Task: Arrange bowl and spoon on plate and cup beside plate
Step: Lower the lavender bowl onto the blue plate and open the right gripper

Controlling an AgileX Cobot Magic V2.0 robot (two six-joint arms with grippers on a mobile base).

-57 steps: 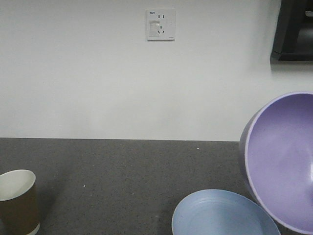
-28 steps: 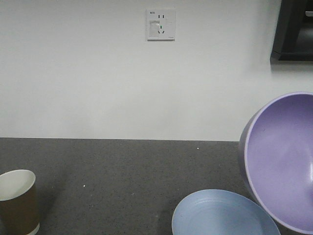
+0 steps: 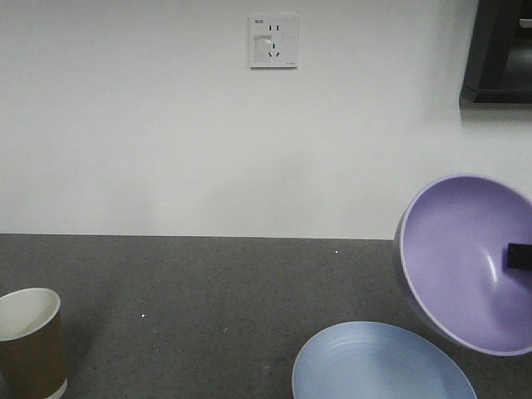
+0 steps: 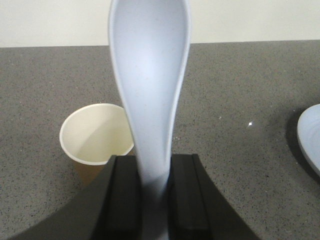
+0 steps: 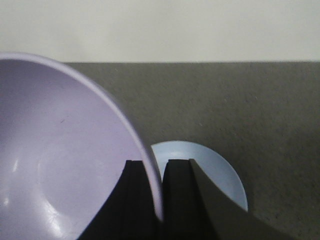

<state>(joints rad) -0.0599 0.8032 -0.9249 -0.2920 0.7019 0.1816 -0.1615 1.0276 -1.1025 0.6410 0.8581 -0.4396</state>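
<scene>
Your right tool is clamped on the rim of the bowl, with one finger inside and one outside. The bowl hangs in the air. It is tipped on its side, so its open mouth faces the front camera.

The plate lies flat on the worktop. It is below the bowl and a little toward the left arm's side. In the right wrist view the plate peeks out just past the tool, under the bowl's rim. So the bowl has to go down and a bit across. I think you should tip it level first, or it may land on its edge. The right arm is the one nearer the plate.

The bowl is light purple, round and smooth, with a paler rim. It is smaller across than the blue plate, so it should fit on it.

Your left tool is gripping the spoon by its handle. The scoop points straight away from the tool. The cup stands upright on the worktop, below the spoon and well apart from the plate.
</scene>
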